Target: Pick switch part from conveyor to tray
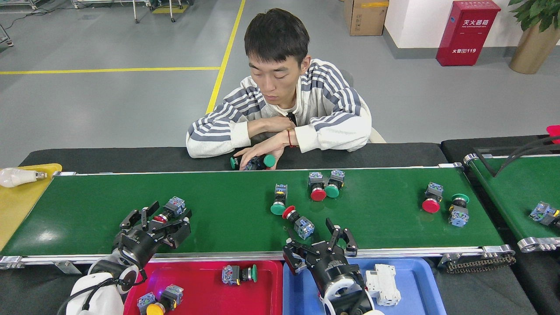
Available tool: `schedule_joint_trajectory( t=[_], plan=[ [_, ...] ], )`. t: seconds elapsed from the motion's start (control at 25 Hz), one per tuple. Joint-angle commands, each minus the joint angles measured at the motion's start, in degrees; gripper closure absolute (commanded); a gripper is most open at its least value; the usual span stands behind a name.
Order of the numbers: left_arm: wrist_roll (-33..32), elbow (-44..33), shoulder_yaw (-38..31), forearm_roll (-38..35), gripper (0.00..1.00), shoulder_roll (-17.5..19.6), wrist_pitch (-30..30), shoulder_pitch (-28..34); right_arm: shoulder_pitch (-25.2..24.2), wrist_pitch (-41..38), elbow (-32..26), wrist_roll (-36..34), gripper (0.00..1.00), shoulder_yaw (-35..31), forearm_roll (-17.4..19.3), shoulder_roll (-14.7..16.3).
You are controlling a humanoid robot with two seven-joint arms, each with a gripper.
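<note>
The conveyor (227, 227) carries several switch parts. A red-capped switch part (171, 208) lies at the near left, and my left gripper (168, 215) stands open with its fingers on either side of it. My right gripper (316, 243) is open over the belt's near rail, just short of another red-capped switch part (298, 222). Farther back lie a green-capped part (278, 199), a red and green pair (324, 186), and two more at the right (432, 199). The red tray (205, 288) holds a green-capped part (238, 274) and a yellow-capped part (160, 300).
A blue tray (411, 288) with a white part (382, 284) sits beside the red one. A person leans on the far table, one hand (258, 154) on a green-capped switch. A second belt (512, 188) runs at the right, and a yellow tray (17, 205) with a bulb sits at the left.
</note>
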State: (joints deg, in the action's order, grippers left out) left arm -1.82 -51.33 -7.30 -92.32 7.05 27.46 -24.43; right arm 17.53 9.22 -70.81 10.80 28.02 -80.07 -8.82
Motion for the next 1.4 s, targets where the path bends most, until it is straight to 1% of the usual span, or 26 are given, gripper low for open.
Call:
schedule_joint_trajectory(
  t=[0.0, 0.04, 0.08, 0.12, 0.2, 0.28, 0.32, 0.4, 0.44, 0.48, 0.52, 0.56, 0.6, 0.64, 0.72, 0.76, 0.8, 0.84, 0.88, 0.92, 1.0, 1.12, 1.16, 1.24, 1.28, 1.36],
  plan=[
    [0.42, 0.88, 0.44, 0.03, 0.69, 0.33, -1.01, -1.41, 2.95, -0.08, 2.34, 0.01, 0.03, 1.24, 1.58, -0.41],
    [0.68, 1.41, 0.44, 0.12, 0.75, 0.16, -0.92, -1.41, 4.09, 0.01, 3.57, 0.01, 0.11, 2.30, 1.85, -0.41],
    [0.77, 1.50, 0.53, 0.30, 0.80, -0.02, -0.75, -1.41, 4.79, 0.01, 4.36, 0.01, 0.23, 3.09, 1.58, -0.41],
    [0.86, 1.50, 0.62, 0.47, 0.86, -0.28, -0.57, -1.41, 5.85, 0.01, 5.33, 0.09, 0.46, 4.32, 1.50, -0.41],
    [0.94, 0.27, 0.71, 0.91, 0.91, -0.55, 0.31, -0.97, 6.38, 0.01, 6.03, 0.18, 0.73, 5.11, 1.50, -0.32],
    [1.74, -3.95, 0.71, 1.35, 0.94, -0.81, 5.23, 0.70, 6.20, 0.10, 5.94, 0.18, 0.92, 5.11, 1.50, -0.32],
    [1.74, -6.85, 0.71, 1.53, 0.93, -0.81, 8.75, 2.28, 6.02, 0.10, 5.85, 0.09, 0.98, 5.11, 1.58, -0.23],
    [1.74, -14.50, 0.71, 1.53, 0.89, -0.63, 17.54, 7.03, 5.67, 0.10, 5.59, 0.09, 0.98, 5.11, 1.50, -0.06],
    [1.74, -18.89, 0.09, 1.53, 0.85, -0.28, 17.54, 10.72, 5.32, 0.01, 5.15, 0.09, 0.98, 5.11, 1.58, -0.06],
    [1.74, -22.66, -0.52, 1.70, 0.74, -0.02, 17.54, 13.61, 4.97, 0.01, 4.27, 0.09, 0.98, 5.11, 1.58, 0.03],
    [1.65, -25.66, -1.67, 1.62, 0.58, -0.11, 17.54, 15.99, 4.35, -0.17, 3.13, 0.09, 0.98, 5.20, 1.58, 0.03],
    [1.65, -29.53, -3.60, 1.53, 0.36, -0.28, 17.54, 18.98, 3.21, -0.70, 1.11, 0.01, 0.98, 5.29, 1.50, 0.12],
    [1.65, -32.69, -5.18, 1.53, 0.07, -0.72, 17.54, 22.06, 1.81, -0.96, -1.53, -0.08, 0.98, 5.73, 1.50, 0.56],
    [1.74, -34.44, -5.97, 1.53, 0.00, -1.25, 17.54, 24.34, 0.58, -2.10, -4.33, -0.08, 0.98, 6.95, 1.41, 1.78],
    [1.74, -35.33, -6.32, 1.35, 0.00, -2.74, 17.54, 26.36, -2.32, -4.91, -9.70, 0.01, 0.98, 10.38, 1.41, 4.16],
    [1.65, -35.41, -6.41, 1.27, 0.00, -3.44, 17.54, 26.80, -4.17, -5.96, -12.51, -0.17, 0.97, 11.96, 1.41, 4.86],
    [1.65, -35.41, -6.50, 1.26, 0.00, -3.89, 17.54, 27.07, -5.05, -6.32, -14.10, -0.17, 0.88, 13.29, 1.23, 5.21],
    [1.65, -35.59, -6.85, 1.18, 0.00, -4.15, 17.54, 27.42, -5.84, -6.50, -15.42, -0.17, 0.57, 15.22, 0.97, 5.30],
    [1.65, -35.85, -8.17, 1.18, 0.00, -4.41, 17.54, 27.68, -5.93, -6.50, -15.94, -0.34, 0.08, 17.24, 0.88, 5.21],
    [1.74, -36.03, -10.45, 1.44, 0.00, -4.59, 17.54, 27.94, -6.02, -6.67, -16.03, -0.43, 0.00, 18.99, 0.88, 5.04],
    [1.74, -35.94, -15.11, 1.44, 0.00, -5.99, 17.54, 28.03, -5.93, -6.76, -16.03, -0.96, 0.00, 20.58, 0.88, 4.95],
    [1.74, -35.68, -18.72, 1.44, 0.00, -6.96, 17.27, 28.38, -6.46, -6.32, -17.70, -1.31, 0.00, 20.49, 0.88, 5.04],
    [1.74, -35.50, -19.16, 1.53, 0.00, -6.70, 12.88, 28.82, -7.16, -5.79, -19.28, -1.31, 0.00, 20.14, 0.97, 5.21],
    [1.82, -35.68, -19.60, 1.70, 0.00, -6.43, 9.80, 29.79, -11.11, -1.75, -23.41, -2.19, 0.00, 16.98, 0.97, 5.83],
    [1.82, -35.77, -19.86, 1.70, 0.00, -6.35, 9.63, 29.97, -14.81, 2.38, -26.05, -3.86, 0.00, 14.25, 0.88, 6.36],
    [1.82, -36.03, -20.30, 1.79, 0.00, -6.26, 9.89, 29.97, -20.43, 9.76, -29.30, -10.54, 0.00, 11.00, 0.79, 6.88]
  ],
)
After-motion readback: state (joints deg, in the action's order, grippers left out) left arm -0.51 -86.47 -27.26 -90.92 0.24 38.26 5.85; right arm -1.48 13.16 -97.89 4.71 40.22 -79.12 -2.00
